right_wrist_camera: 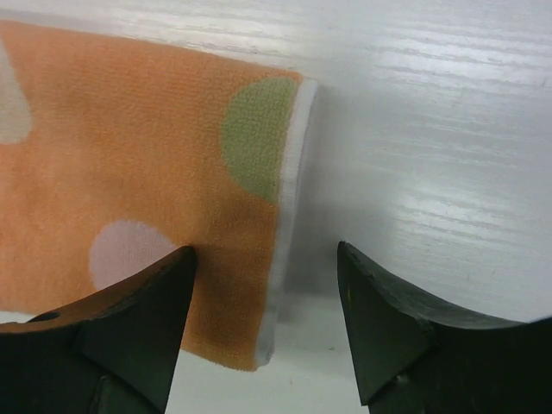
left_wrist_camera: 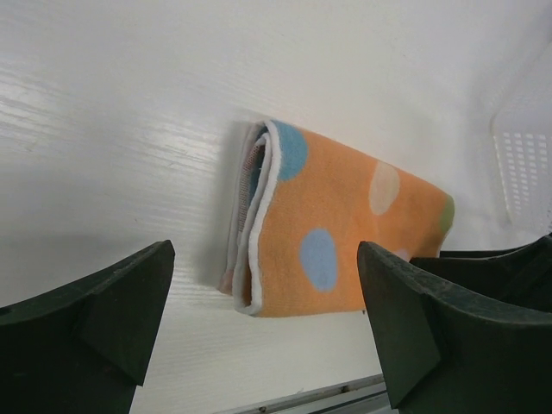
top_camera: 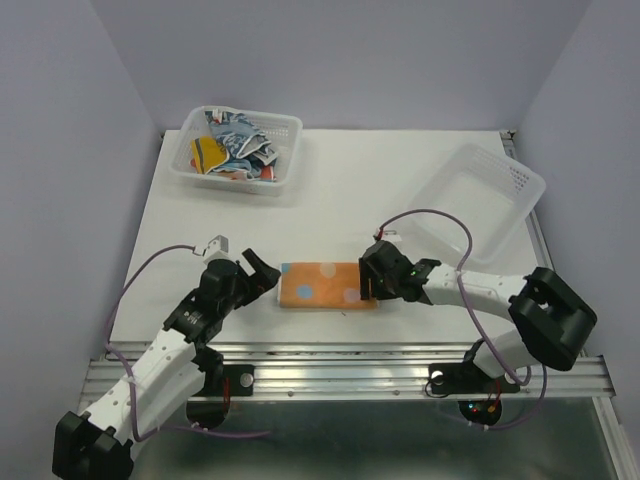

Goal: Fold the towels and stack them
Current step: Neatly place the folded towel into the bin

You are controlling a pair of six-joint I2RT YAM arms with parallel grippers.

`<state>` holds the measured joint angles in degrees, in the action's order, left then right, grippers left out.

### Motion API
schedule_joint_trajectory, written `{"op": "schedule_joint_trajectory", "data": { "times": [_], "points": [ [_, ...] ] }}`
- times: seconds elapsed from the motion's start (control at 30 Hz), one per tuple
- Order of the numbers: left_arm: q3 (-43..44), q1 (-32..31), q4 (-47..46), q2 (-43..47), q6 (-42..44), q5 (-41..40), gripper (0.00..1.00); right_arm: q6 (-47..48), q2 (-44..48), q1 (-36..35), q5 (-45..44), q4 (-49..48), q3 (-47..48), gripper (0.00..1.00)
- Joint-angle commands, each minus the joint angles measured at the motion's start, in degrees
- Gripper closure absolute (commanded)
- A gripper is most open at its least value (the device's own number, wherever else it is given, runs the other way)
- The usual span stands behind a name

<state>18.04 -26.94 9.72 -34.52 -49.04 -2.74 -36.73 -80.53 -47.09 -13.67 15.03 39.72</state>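
Orange cloth with pale blue, white and green dots is lying folded into a long flat strip at the near middle of the white table (top_camera: 330,200). This towel (top_camera: 325,286) (left_wrist_camera: 345,233) (right_wrist_camera: 129,155) is sitting between the two arms.

The left arm is reaching in from the near left corner, bent at the elbow and angled toward the right. The left gripper (top_camera: 262,272) (left_wrist_camera: 265,250) is hovering just beside the towel's left end, its jaws standing wide apart and holding nothing. The right arm is stretching across from the near right, lying low and almost level. The right gripper (top_camera: 372,280) (right_wrist_camera: 266,252) is sitting over the towel's right end with its jaws parted, the white-trimmed edge showing in the gap between them; it is not clamping the cloth.

From the left wrist view the towel's left end is showing several stacked layers with white hems, slightly uneven. From the right wrist view the right end is looking flat and smooth.

Other towels (top_camera: 232,148) are lying crumpled in a white basket (top_camera: 283,180) at the far left. A second white basket (top_camera: 500,175) is resting at the far right.
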Motion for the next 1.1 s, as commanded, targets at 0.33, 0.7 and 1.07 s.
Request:
{"op": "schedule_joint_trajectory", "data": {
  "times": [0.33, 0.7, 1.07],
  "points": [
    [1.0, 0.0, -0.2, 1.1, 1.4, -4.1, 0.01, -3.9, -13.1, -4.3, -10.4, 4.0, 7.6, 0.55],
    [1.2, 0.0, -0.4, 0.9, 1.6, -4.6, 0.01, 14.7, -5.7, -4.2, -24.2, 7.7, 9.8, 0.99],
    [2.1, 0.0, 1.4, 0.2, 0.6, -7.4, 0.01, 50.8, 7.0, 4.1, -16.4, 8.0, 11.0, 0.99]
  ]
}}
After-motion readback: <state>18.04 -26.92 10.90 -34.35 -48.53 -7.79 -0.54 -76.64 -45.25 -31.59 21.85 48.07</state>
